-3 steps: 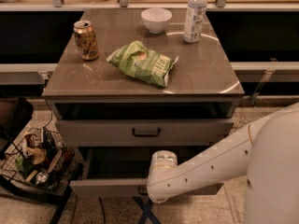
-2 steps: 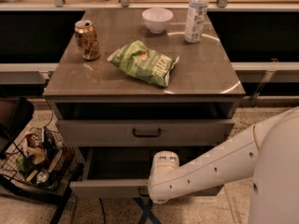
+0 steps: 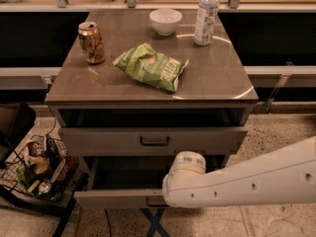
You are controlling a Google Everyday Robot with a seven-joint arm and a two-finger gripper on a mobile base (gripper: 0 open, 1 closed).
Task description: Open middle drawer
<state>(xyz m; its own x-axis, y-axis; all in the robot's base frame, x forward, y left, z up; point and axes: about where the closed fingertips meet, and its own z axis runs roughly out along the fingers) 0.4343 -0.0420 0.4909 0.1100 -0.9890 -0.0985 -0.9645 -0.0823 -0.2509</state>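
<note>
The table (image 3: 217, 73) has a smooth grey-brown top. A gold can (image 3: 91, 42) stands near the back left corner. A white bowl (image 3: 165, 21) sits at the middle of the back edge. A clear bottle (image 3: 206, 15) with a white label stands near the back right corner. A green chip bag (image 3: 150, 66) lies flat in the middle of the top, closer to the front edge than the other things. Behind the table the room is dark, with pale rails running off to both sides. The floor (image 3: 286, 132) is pale and speckled. A black wire basket (image 3: 39, 169) full of small things sits on the floor by the table's front left corner. Blue tape (image 3: 155, 222) makes a cross on the floor in front of the table. Under the front edge is a taller drawer (image 3: 103, 141) with a dark handle (image 3: 154, 141). Below it is the middle drawer (image 3: 113, 199). It is grey-brown, low and wide, and it is pulled out toward the camera, with dark space showing behind its front. A thick white arm (image 3: 247, 181) comes in from the right, and its round bend covers the right part of that drawer's front. The pincer does not show; it is hidden by the arm's bend at the drawer front, so I cannot tell if it is spread or pressed together.
</note>
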